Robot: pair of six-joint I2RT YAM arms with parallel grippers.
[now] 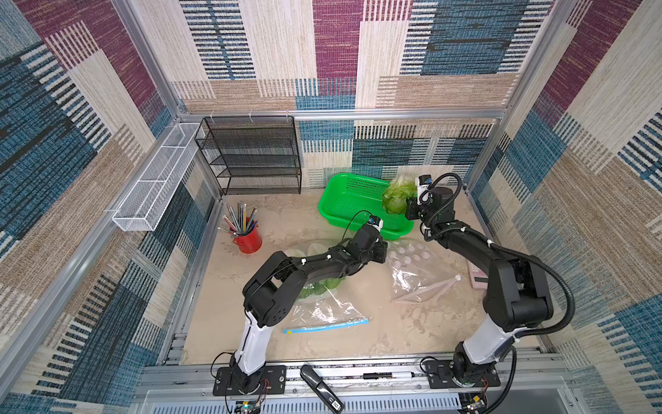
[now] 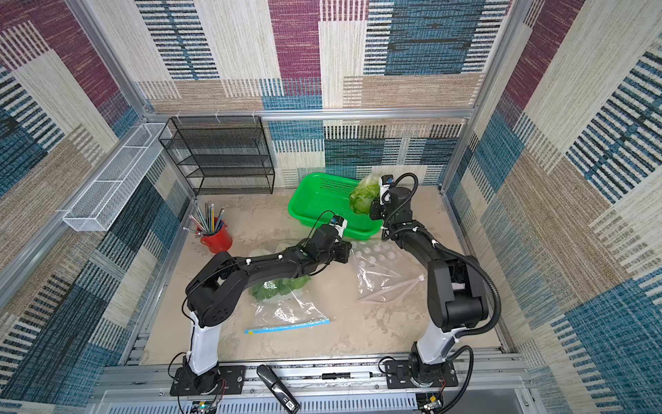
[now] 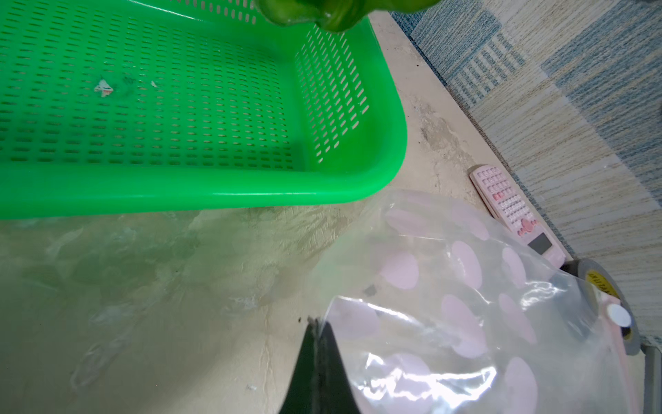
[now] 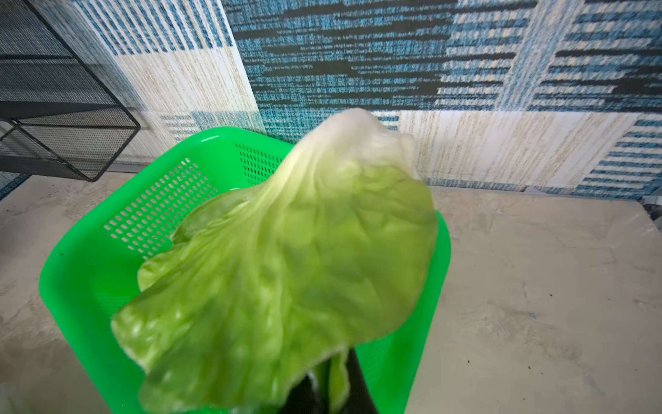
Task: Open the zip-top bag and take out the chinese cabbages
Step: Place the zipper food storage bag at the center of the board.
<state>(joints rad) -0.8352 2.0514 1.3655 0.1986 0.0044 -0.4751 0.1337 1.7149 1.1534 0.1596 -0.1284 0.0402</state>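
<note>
We are looking past the left gripper, its dark fingers pressing together with no gap showing. Pinched between them by its edge, a clear bag with pink dots is hanging crumpled over the beige table. Beyond, the green basket is sitting with tiny scraps on its perforated floor. A blurred chinese cabbage is hanging above its far corner. Along the wall, a pink calculator and a tape roll are resting.
</note>
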